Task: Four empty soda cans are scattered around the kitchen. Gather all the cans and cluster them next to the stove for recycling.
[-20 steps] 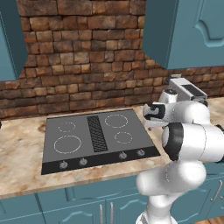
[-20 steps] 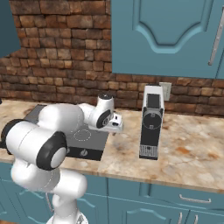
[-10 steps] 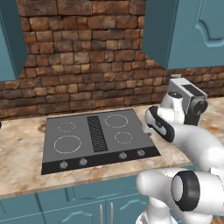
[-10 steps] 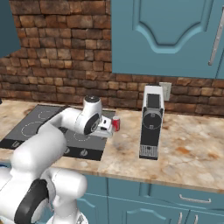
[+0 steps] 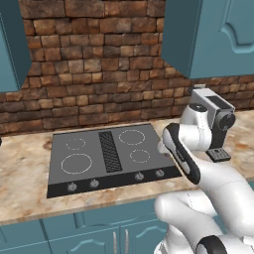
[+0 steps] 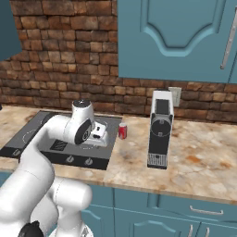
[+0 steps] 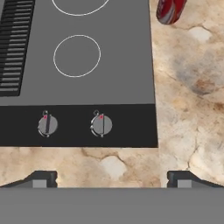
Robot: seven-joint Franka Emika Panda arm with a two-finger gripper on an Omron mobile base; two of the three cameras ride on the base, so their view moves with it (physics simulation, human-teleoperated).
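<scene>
While the jaws gape wide and empty, 1 red soda can (image 7: 170, 10) stands well beyond them.

A tall grey-and-black coffee machine (image 6: 159, 134) is seen upright on the speckled beige stone counter (image 6: 199, 152), with its drip tray at the front edge of its base. Behind the coffee machine a brown brick backsplash (image 6: 60, 60) is spread along the wall, and a small white wall socket (image 6: 175, 94) is set in it just beside the machine's top. Above the coffee machine a teal wall cabinet (image 6: 180, 37) with a raised door panel is hung. Below it, under the counter edge, teal base cabinets (image 6: 185, 215) with metal handles are fitted.
</scene>
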